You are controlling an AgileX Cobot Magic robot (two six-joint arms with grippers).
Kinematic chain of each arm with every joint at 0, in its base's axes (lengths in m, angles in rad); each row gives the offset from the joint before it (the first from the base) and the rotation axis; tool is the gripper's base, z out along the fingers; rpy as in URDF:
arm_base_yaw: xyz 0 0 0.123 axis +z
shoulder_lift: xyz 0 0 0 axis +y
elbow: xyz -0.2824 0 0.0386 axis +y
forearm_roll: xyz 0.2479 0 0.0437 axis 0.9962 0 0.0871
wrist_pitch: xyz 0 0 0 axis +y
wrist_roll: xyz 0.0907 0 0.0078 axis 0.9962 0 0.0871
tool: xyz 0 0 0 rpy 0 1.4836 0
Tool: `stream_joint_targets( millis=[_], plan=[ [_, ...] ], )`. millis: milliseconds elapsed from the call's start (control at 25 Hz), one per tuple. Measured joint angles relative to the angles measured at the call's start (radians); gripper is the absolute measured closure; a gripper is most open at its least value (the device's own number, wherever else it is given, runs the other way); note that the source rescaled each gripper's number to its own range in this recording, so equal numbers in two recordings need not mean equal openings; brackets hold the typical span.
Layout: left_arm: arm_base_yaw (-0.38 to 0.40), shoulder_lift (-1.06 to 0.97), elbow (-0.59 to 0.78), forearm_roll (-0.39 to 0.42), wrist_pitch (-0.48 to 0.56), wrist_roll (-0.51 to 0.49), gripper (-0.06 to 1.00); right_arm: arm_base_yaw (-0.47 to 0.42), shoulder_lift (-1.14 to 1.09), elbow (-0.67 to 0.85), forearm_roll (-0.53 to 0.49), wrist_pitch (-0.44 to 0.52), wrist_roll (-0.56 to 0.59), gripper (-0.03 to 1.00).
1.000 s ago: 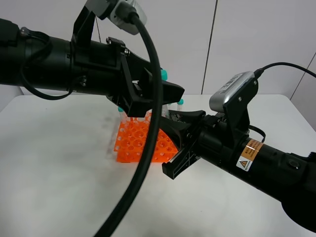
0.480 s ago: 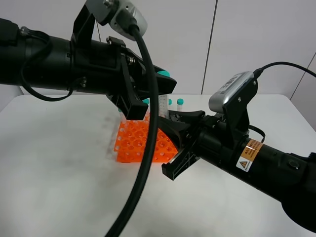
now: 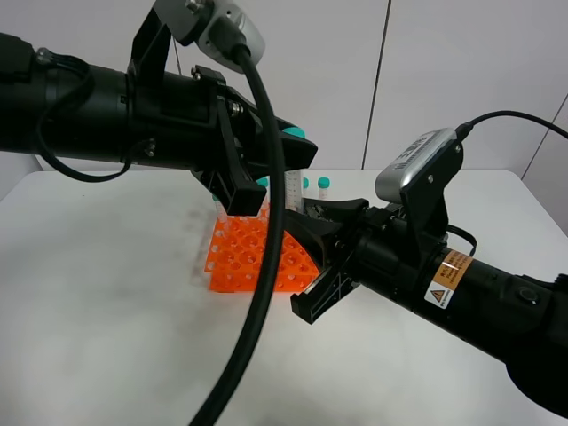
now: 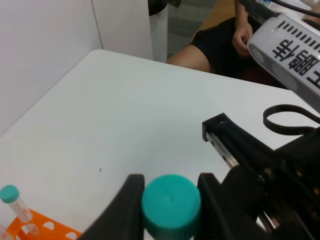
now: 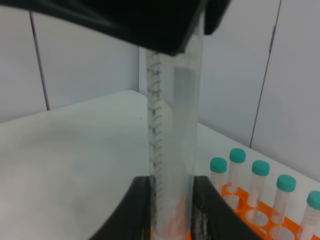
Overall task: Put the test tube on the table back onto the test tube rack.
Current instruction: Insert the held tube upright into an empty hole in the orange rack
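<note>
The test tube [image 3: 294, 188] stands upright in the air above the back right part of the orange rack [image 3: 241, 259], its teal cap [image 3: 295, 134] on top. My left gripper [image 3: 293, 144] is shut on the cap, which sits between its fingers in the left wrist view [image 4: 171, 206]. My right gripper [image 3: 309, 220] holds the tube's lower part. In the right wrist view its fingers press on both sides of the clear tube [image 5: 172, 150]. The tube's tip is hidden.
Several other teal-capped tubes [image 5: 260, 185] stand in the rack's back row [image 3: 323, 184]. The rack [image 5: 250, 220] sits mid-table on the white table [image 3: 106, 293]. Both black arms cross above the rack. A person sits beyond the table's edge [image 4: 225, 45].
A second ago my left gripper's finger covered the tube. It has shifted, so the cap and body now show. Nothing has moved in the last half second.
</note>
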Motion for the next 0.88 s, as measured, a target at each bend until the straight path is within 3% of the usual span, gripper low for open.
stream_joint_targets(
  millis=[80,120,200,320,520,880],
  plan=[
    [0.0,0.0,0.0,0.0,0.001,0.0,0.94,0.0,0.0,0.0,-0.006,0.0,0.0,0.85],
    [0.0,0.0,0.0,0.0,0.001,0.0,0.94,0.0,0.0,0.0,-0.012,0.0,0.0,0.74],
    [0.0,0.0,0.0,0.0,0.001,0.001,0.94,0.0,0.0,0.0,-0.015,0.0,0.0,0.4],
    [0.0,0.0,0.0,0.0,0.001,0.003,0.94,0.0,0.0,0.0,-0.014,0.0,0.0,0.18],
    [0.0,0.0,0.0,0.0,0.001,0.003,0.94,0.0,0.0,0.0,-0.014,0.0,0.0,0.12],
    [0.0,0.0,0.0,0.0,0.001,0.003,0.94,0.0,0.0,0.0,-0.013,0.009,0.0,0.12]
  ],
)
